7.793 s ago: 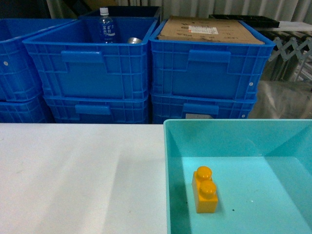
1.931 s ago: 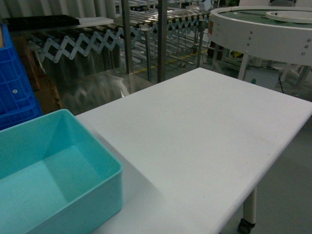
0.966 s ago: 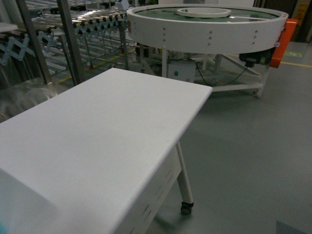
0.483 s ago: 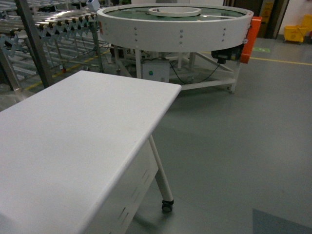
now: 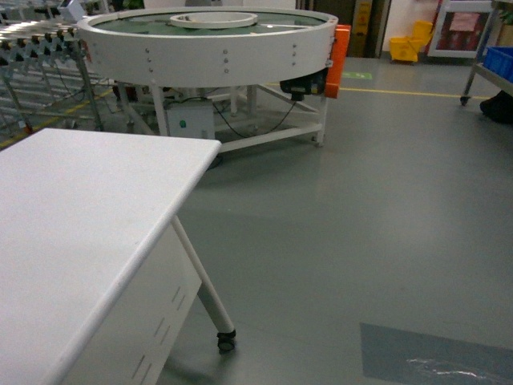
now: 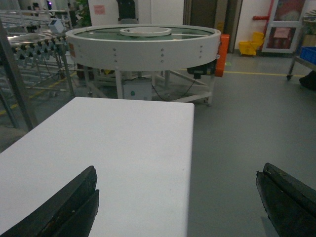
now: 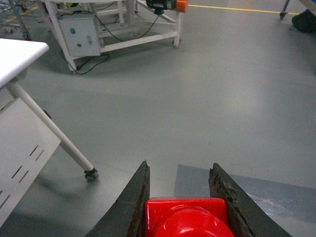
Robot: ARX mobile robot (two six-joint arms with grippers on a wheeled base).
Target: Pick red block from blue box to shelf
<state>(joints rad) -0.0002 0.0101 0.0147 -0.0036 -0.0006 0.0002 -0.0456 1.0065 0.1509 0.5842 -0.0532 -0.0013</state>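
The head view is swinging away from the pick-up spot: a few seconds ago it was looking down into the blue box, then at the box's corner on the white surface [image 5: 72,216], and now the box is gone from sight altogether. Only the end of the surface is showing at 9 o'clock, with grey floor [image 5: 361,216] opening toward 3 o'clock and the big round white conveyor [image 5: 208,44] sitting at 12 o'clock. The base is evidently turning, and the turn is carrying the load with it.

The red block [image 7: 186,217] is riding in the right gripper [image 7: 180,197], clamped between the two dark fingers [image 7: 134,200] at 6 o'clock of the right wrist view, above bare floor. So the pick is done and the transport leg is underway.

The left gripper [image 6: 177,197] is hanging spread wide with nothing between its fingers, over the edge of the surface.

A slice of a roller conveyor, its steel rollers catching light, is slipping out at 10 o'clock of the head view. To my judgement the robot is not yet lined up with any tier, so the placing step is waiting on more driving. The grip looks square, though only the block's top is visible.
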